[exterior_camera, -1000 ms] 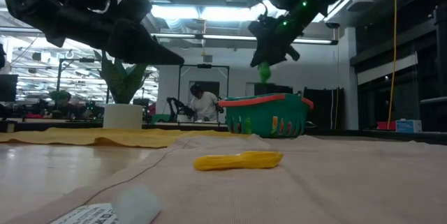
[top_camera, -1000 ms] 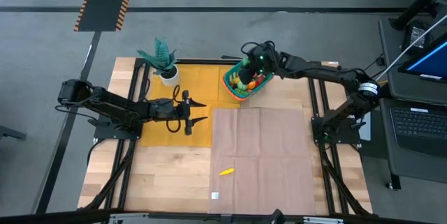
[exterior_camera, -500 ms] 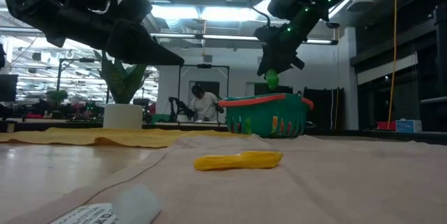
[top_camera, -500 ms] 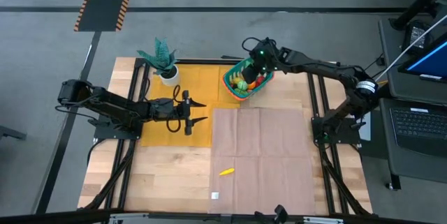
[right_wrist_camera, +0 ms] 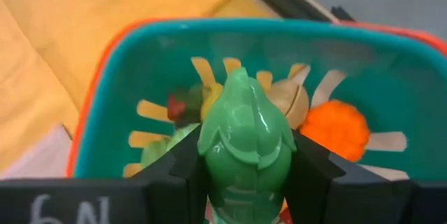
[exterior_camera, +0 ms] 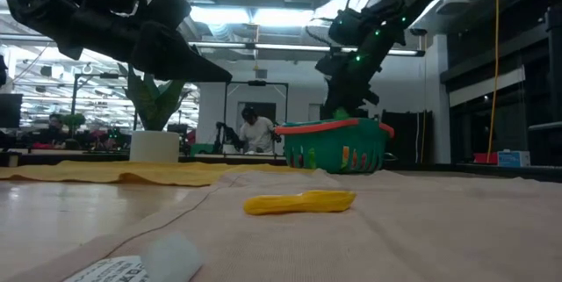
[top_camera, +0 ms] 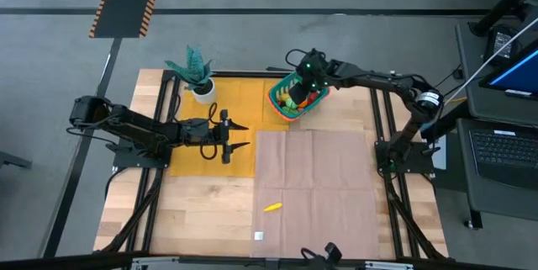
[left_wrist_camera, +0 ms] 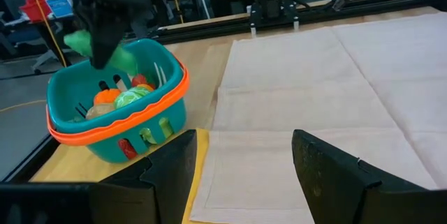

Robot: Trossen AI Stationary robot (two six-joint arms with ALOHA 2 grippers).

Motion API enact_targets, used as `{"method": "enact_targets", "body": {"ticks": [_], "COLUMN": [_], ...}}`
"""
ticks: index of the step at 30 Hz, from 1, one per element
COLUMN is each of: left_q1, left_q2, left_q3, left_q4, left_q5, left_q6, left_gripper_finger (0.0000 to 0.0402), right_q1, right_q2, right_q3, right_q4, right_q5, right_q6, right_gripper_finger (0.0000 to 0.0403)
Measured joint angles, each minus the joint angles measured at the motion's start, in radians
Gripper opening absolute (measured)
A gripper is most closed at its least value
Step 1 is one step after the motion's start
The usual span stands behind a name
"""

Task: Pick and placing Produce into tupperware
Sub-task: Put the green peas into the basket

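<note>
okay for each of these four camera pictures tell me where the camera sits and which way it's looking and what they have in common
High: above the table, looking straight down; both arms show.
Low: at tabletop height, looking level across a yellow piece to the container; arms enter from above.
Left wrist: on the left arm, facing the container; own open fingers show.
Right wrist: above the container; its fingers grip a green piece.
Shared: all four see the container.

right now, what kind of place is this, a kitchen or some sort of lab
Most likely a robotics lab or workshop, not a kitchen: a framed wooden table with mounted arms, a laptop beside the rig, and open benches under ceiling strip lights with a person working behind.
</note>
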Motion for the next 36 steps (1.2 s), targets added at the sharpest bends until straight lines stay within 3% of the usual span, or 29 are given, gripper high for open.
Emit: {"method": "enact_targets", "body": {"ticks": [19, 28, 36], "left_q1": [0.0, 0.0, 0.0], "left_q2": [0.0, 0.0, 0.0], "left_q3": [0.0, 0.0, 0.0], "left_q4": [0.0, 0.0, 0.0], "left_q5": [0.0, 0.0, 0.0], "left_q6": [0.0, 0.0, 0.001], "left_gripper_finger": [0.0227, 0.0227, 0.0227], "right_q1": [-0.024, -0.025, -0.025], "right_q2": [0.08, 0.082, 0.082], "right_q3": [0.0, 0.0, 0.0], "right_q4": [0.012, 0.019, 0.021], "right_q5": [-0.029, -0.028, -0.028], "right_q6": [-0.032, -0.051, -0.052], "right_gripper_finger": [0.014, 0.018, 0.0188]}}
